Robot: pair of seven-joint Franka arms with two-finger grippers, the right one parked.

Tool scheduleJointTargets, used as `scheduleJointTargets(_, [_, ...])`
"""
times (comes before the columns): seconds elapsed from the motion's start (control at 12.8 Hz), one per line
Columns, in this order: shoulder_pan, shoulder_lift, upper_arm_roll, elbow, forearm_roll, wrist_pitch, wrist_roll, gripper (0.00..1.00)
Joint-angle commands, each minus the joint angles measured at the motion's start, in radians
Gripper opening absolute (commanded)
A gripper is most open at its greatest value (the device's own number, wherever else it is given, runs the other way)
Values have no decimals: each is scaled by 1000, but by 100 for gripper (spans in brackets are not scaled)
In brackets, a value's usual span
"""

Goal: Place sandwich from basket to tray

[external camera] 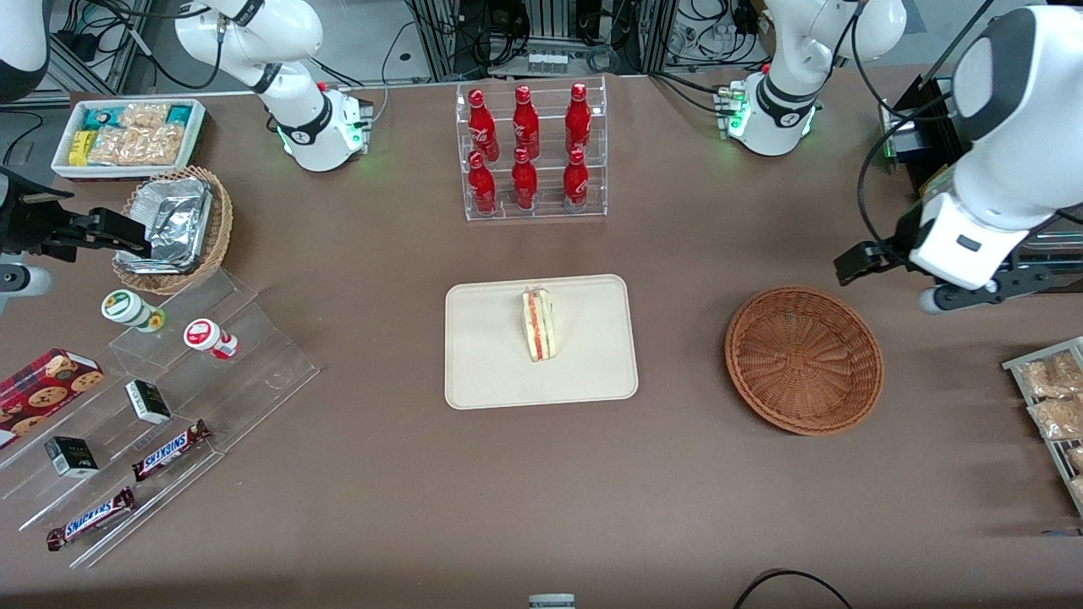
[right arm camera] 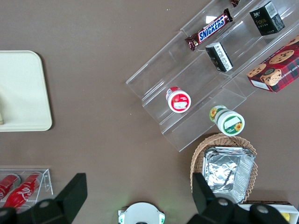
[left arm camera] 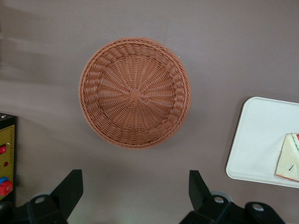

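Note:
The sandwich (external camera: 539,324) lies on the cream tray (external camera: 491,355) at the middle of the table, its red, orange and green filling edge facing up. The reddish-brown wicker basket (external camera: 804,359) sits beside the tray toward the working arm's end, with nothing in it. My left gripper (external camera: 856,260) hangs high above the table beside the basket, farther from the front camera than it. In the left wrist view the gripper (left arm camera: 135,179) is open and holds nothing. That view also takes in the whole basket (left arm camera: 135,93), a corner of the tray (left arm camera: 261,140) and the sandwich (left arm camera: 289,156).
A clear rack of red cola bottles (external camera: 531,152) stands farther from the camera than the tray. Toward the parked arm's end are a stepped acrylic shelf with snacks (external camera: 169,397), a foil-lined basket (external camera: 173,224) and a white tub (external camera: 127,135). Snack packets (external camera: 1053,397) lie at the working arm's end.

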Motion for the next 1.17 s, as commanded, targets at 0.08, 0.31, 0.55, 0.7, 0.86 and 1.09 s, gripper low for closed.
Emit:
scheduleJointTargets(0.08, [-20,-76,16,-13,23,-27,8,100])
scheduleJointTargets(0.31, [-18,-106,13,-9,42,-45,8,100])
scheduleJointTargets(0.55, [-15,-89,1,45,40,-53,-1,100])
scheduleJointTargets(0.7, [-14,-80,0,49,40,-65,-1,100])
scheduleJointTargets(0.86, [7,-52,-4,51,34,-58,-1,100])
scheduleJointTargets(1.09, [304,5,-285,105,20,-62,5,100])
